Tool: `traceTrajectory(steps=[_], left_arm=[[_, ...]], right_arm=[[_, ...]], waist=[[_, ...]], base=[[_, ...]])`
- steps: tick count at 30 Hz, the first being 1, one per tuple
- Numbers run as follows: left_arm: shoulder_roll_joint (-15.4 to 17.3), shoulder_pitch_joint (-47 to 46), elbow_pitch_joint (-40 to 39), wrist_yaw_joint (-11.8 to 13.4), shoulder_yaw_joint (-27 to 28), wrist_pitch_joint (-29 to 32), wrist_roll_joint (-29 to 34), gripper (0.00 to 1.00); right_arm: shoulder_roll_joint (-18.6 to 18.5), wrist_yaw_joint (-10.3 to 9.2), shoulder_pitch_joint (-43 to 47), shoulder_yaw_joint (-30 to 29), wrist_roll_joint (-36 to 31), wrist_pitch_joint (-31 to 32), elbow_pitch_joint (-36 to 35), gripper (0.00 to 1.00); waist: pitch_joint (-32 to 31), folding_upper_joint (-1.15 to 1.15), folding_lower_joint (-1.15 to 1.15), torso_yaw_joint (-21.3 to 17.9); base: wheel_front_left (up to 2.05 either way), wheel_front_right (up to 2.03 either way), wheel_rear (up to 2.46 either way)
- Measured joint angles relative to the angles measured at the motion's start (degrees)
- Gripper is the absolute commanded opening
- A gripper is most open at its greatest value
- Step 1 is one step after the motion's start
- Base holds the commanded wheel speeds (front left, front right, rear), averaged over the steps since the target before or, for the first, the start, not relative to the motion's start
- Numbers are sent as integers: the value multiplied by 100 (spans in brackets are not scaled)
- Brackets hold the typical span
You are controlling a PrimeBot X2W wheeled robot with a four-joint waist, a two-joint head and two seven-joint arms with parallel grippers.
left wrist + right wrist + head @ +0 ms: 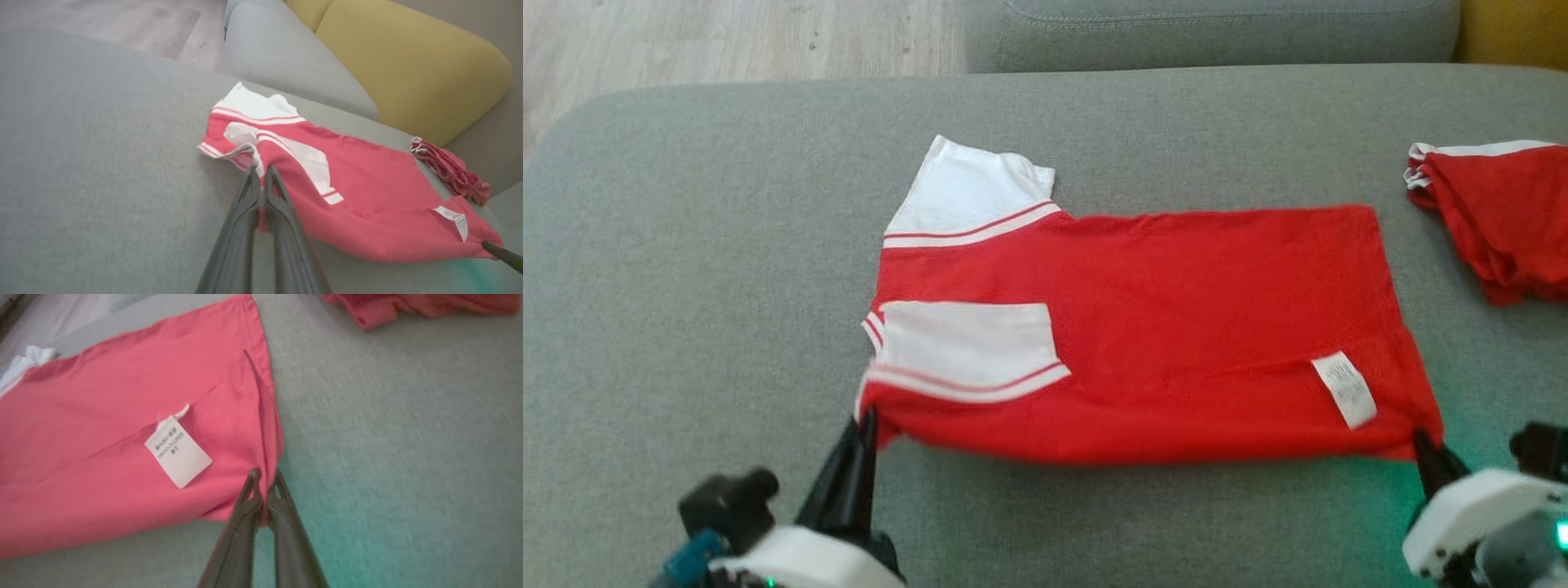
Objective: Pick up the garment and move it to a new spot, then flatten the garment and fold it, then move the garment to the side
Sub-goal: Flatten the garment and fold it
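A red garment (pixel 1176 327) with white striped sleeves lies spread on the grey couch seat, collar end to the left, one sleeve folded over its body. A white care label (pixel 1344 389) shows near its right hem. My left gripper (pixel 864 420) is shut on the near left corner, red cloth pinched between the fingers (pixel 261 179). At the near right corner my right gripper (pixel 1421 441) is shut on the hem (pixel 265 477). The near edge hangs slightly raised between both grippers.
A second red garment (pixel 1499 216) with white trim lies crumpled at the far right of the seat (pixel 686 286). A grey back cushion (pixel 1217 33) and a yellow cushion (pixel 408 65) stand behind. Wooden floor (pixel 727 37) lies beyond the seat's far left.
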Motion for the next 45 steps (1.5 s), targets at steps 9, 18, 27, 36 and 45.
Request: traceTrajectory(steps=[9, 18, 27, 36, 45], left_arm=[[-108, 394, 576, 19, -103, -9, -330, 0], [-186, 474, 1040, -155, -86, -247, -379, 100], [580, -837, 688, -328, 162, 165, 152, 100], [1161, -3566, 962, -1196, 216, 1521, 422, 100], [1027, -4834, 2317, -1659, -57, 2705, 168, 100]], right_arm=[[8, 0, 307, 22, 53, 30, -80, 14], [10, 0, 371, 2, -11, -248, 77, 100], [10, 0, 160, 35, -172, -375, -552, 100], [4, 0, -913, 701, -403, -361, -834, 100], [-4, 0, -1562, 1081, -301, -412, -766, 100]], waist=[[119, 0, 0, -68], [71, 0, 0, -145], [276, 0, 0, -221], [830, 0, 2, -523], [1632, 0, 2, -962]], base=[[0, 0, 0], [0, 0, 0], [0, 0, 0], [0, 0, 0], [0, 0, 0]])
